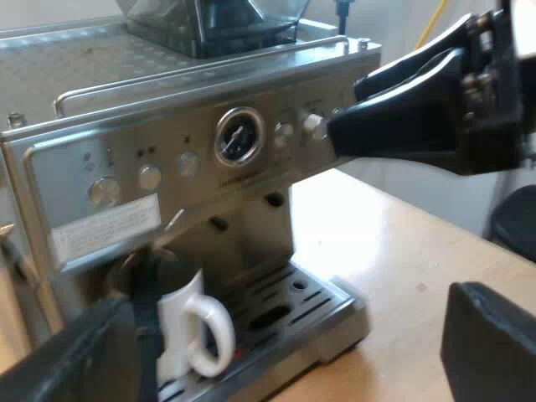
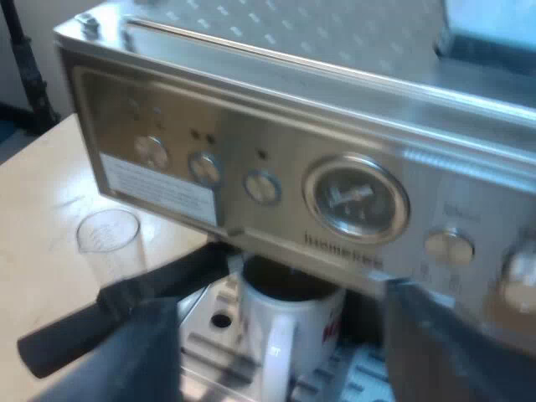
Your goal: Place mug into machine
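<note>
On drip tray [image 1: 331,301], mug [image 2: 289,335] apart from right fingers [image 2: 444,347]

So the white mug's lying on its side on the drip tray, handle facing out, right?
Not quite. The white mug stands upright on the drip tray, not on its side, with the handle facing out. The left wrist view shows it.
</note>
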Action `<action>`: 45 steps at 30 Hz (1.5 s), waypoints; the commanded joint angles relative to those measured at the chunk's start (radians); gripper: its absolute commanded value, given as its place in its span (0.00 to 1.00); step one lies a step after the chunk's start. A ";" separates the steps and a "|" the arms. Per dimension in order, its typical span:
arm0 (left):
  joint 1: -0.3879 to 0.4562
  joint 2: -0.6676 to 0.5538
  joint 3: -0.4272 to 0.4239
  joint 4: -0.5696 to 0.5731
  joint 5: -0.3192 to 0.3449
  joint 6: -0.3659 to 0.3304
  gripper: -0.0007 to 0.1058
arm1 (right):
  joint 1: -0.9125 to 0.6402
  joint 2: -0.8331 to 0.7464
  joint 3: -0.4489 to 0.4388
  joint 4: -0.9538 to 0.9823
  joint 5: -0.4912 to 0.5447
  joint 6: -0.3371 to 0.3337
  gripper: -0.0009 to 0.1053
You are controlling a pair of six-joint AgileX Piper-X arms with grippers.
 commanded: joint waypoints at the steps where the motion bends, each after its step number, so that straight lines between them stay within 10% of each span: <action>1: -0.003 0.008 -0.011 -0.035 0.022 0.000 0.76 | -0.084 -0.010 -0.011 0.031 -0.124 0.113 0.59; 11: 0.017 0.194 -0.062 -0.052 0.014 -0.002 0.76 | -0.306 -0.037 -0.011 0.086 -0.136 0.118 0.59; 22: 0.223 0.378 -0.205 -0.126 0.022 -0.002 0.76 | -0.536 -0.164 -0.011 0.188 -0.120 0.034 0.59; 45: 0.244 0.287 -0.209 -0.047 0.017 -0.002 0.76 | -0.948 -0.638 0.178 0.295 -0.240 -0.116 0.59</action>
